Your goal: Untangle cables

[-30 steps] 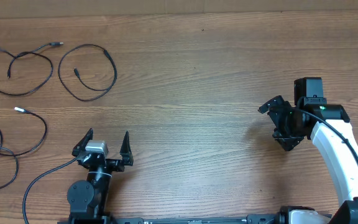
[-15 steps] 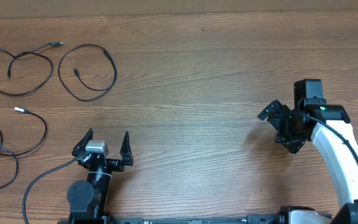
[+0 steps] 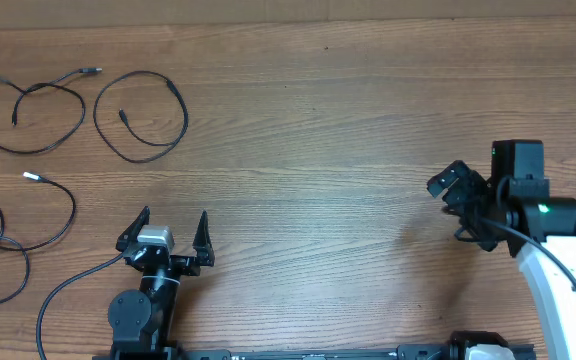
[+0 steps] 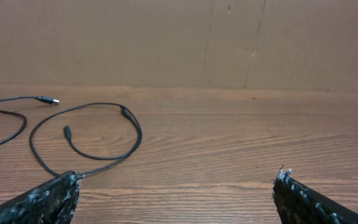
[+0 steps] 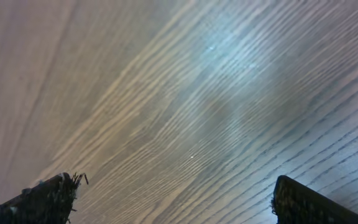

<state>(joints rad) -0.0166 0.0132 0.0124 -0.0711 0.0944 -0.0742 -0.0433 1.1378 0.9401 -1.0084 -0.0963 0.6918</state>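
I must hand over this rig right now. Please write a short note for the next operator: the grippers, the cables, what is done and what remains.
Left gripper: open, empty, raised near the front edge.
Right gripper: open, empty, over bare wooden table at the right.
Cables: three thin black cords at the table's left: the upper-left cord with a plug tip, the round loop beside it, and the lower cord with a silvery tip.
Done: the three appear to lie apart, with no shared knot.
Left: the lower cord crosses itself near the picture's left edge; check it.

Left arm (image 3: 146, 300) folded, jaws spread wide, pointing forward. Right arm (image 3: 550, 262) bent, jaws spread wide, pointing mostly down.
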